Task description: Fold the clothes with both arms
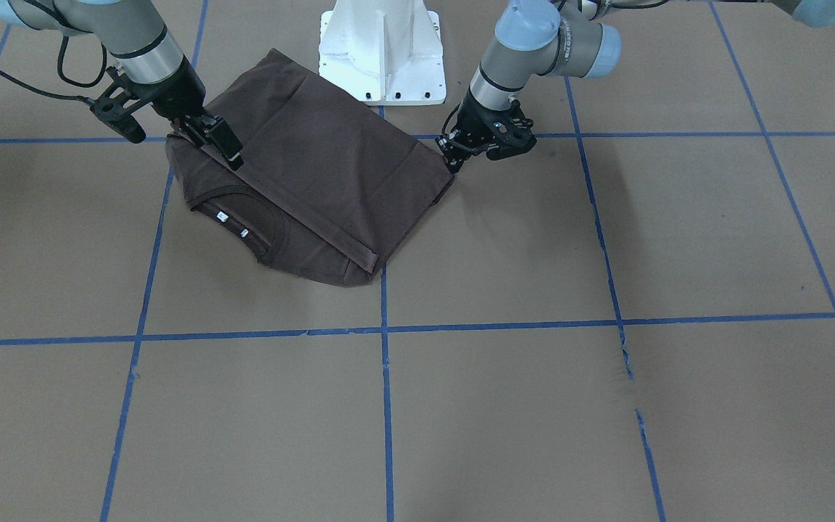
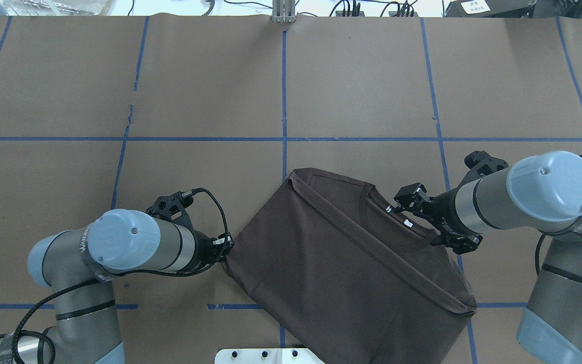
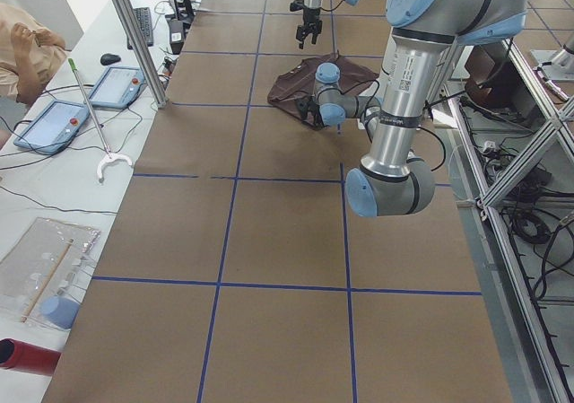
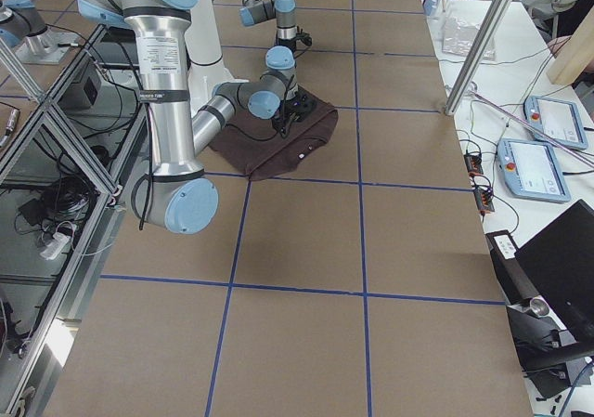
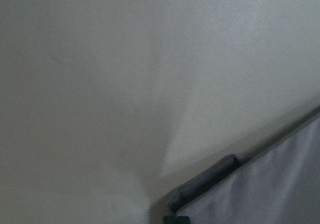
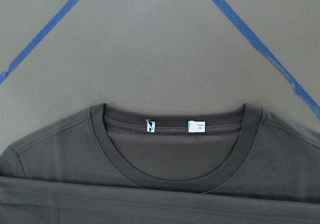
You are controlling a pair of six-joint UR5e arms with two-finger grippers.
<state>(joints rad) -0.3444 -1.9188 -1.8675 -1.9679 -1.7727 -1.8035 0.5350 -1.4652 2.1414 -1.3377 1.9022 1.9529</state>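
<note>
Shirt: a dark brown T-shirt (image 1: 330, 167) lies flat on the brown counter (image 1: 533, 406), just in front of my white base (image 1: 381, 51) and between my two arms. It sits askew to the blue tape lines (image 1: 385, 406).
Fold so far: one layer is laid over the body, and its hemmed edge runs straight across just below the collar (image 6: 175, 149). The collar and two white labels (image 6: 197, 126) remain uncovered.
Left arm (image 2: 134, 247): reaches low to the shirt's side corner. My left jaws are at that corner, at the cloth edge. They are clamped on it; my left wrist view shows only a blurred corner of the fabric.
Right arm (image 2: 523, 192): leans over the shoulder edge beside the collar. My right jaws look apart, with nothing between them, above the cloth and not on it.
Stage: my judgement is that one fold is down and the next grasp is being set up.
Risk, left: if I pull away, the limp corner would drag and the folded layer would peel open.
Risk, right: closing near the collar may catch only the top layer, so the layers slide apart on lifting.
Risk, placement: the shirt is skewed and close to my base, so uneven lifting by the two arms would leave a crooked fold.
</note>
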